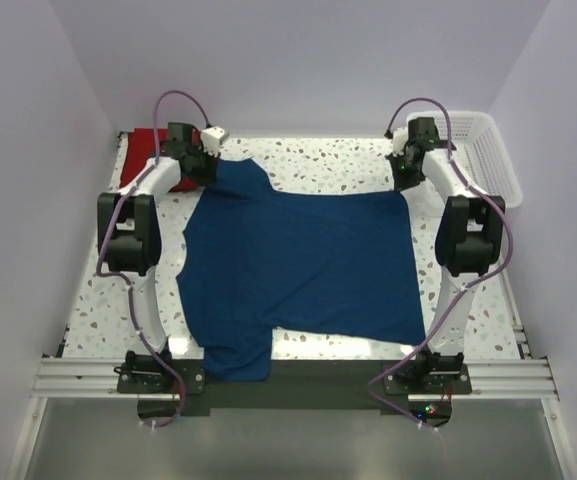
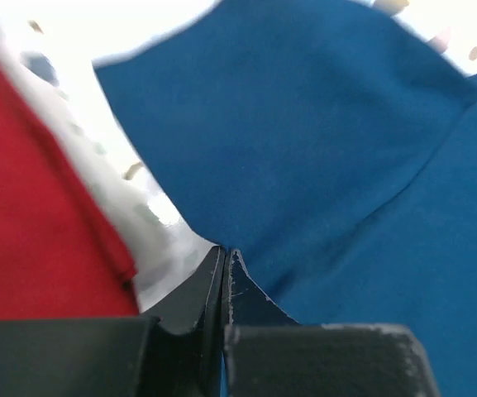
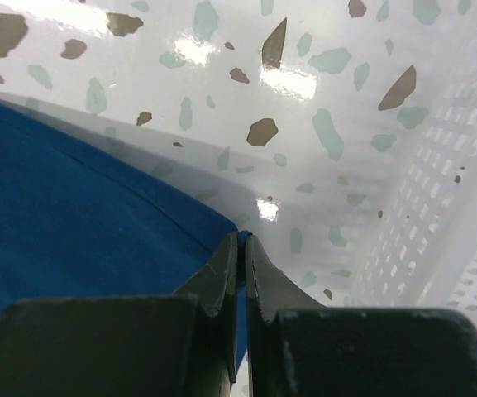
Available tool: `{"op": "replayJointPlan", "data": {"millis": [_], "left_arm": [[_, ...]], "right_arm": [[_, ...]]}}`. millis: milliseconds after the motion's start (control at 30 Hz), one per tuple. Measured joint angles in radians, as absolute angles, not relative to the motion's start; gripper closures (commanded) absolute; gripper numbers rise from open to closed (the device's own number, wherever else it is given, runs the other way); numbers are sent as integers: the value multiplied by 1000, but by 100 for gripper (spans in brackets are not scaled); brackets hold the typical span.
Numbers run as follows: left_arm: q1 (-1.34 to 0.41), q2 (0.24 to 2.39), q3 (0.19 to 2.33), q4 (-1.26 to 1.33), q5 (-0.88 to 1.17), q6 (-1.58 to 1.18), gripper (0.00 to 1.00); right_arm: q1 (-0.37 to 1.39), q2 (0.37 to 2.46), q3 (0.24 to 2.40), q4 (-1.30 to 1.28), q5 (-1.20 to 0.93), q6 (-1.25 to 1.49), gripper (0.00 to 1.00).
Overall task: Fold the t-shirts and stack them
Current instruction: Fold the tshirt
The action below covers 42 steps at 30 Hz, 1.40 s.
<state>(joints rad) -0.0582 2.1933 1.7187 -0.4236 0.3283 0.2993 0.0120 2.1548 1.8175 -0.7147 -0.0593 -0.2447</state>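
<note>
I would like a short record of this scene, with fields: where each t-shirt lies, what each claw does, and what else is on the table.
blue shirt: dark blue cotton t-shirt, spread open and unfolded across the speckled white table
red shirt: bright red cotton t-shirt, at the far left corner, apart from the blue one
left side: left claw, shut on the blue shirt's far left sleeve
right side: right claw, shut on the blue shirt's far right corner
other: white plastic lattice basket, at the far right
stack: not yet made
</note>
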Motion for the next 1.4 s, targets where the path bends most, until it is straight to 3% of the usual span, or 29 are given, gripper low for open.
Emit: {"op": "replayJointPlan", "data": {"millis": [433, 1400], "left_arm": [[-41, 1949, 1551, -329, 410, 377, 100], [-20, 1474, 1065, -382, 453, 551, 100]], "right_arm": [[-16, 1977, 1690, -612, -113, -274, 100], [-86, 1758, 1359, -659, -305, -499, 100]]}}
